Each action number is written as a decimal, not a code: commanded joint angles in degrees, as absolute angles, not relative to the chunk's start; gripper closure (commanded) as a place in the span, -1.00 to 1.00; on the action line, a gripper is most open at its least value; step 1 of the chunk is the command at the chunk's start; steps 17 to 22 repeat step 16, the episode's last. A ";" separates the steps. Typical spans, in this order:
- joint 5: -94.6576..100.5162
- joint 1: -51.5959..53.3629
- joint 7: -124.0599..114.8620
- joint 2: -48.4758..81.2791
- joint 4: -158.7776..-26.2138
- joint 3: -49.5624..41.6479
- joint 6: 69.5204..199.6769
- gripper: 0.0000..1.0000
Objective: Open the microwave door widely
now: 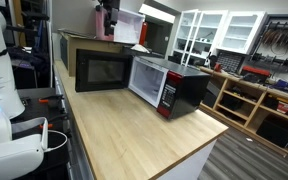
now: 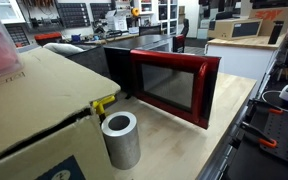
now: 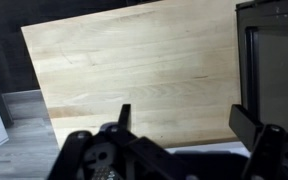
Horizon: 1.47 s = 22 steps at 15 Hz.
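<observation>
The microwave (image 1: 184, 88) stands on a light wooden table, with a black casing and a red control strip at its front. The microwave door (image 2: 170, 84) stands swung out from the body. Its red frame and dark glass show in an exterior view, and its black inner side (image 1: 102, 70) shows in an exterior view. In the wrist view the door's edge (image 3: 274, 60) is at the right. My gripper (image 3: 184, 112) is open and empty. It hangs above bare tabletop beside the door and touches nothing.
The wooden table (image 1: 134, 140) has an edge close to the microwave. A brown cardboard box (image 2: 34, 110) fills the near left, with a grey cylinder (image 2: 119, 140) and a yellow clip (image 2: 104, 103) beside it. Shelves and cabinets (image 1: 254, 95) stand beyond the table.
</observation>
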<state>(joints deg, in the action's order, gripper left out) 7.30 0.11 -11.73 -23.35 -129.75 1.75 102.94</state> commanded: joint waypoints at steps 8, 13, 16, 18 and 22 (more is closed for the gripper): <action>9.71 -0.48 11.65 -26.42 -120.62 -3.61 90.93 -1.00; 8.67 -0.06 14.54 -27.30 -121.00 -4.28 92.73 -1.00; 8.66 0.07 14.71 -27.38 -121.00 -4.30 92.73 -1.00; 8.66 0.07 14.71 -27.38 -121.00 -4.30 92.73 -1.00; 8.66 0.07 14.71 -27.38 -121.00 -4.30 92.73 -1.00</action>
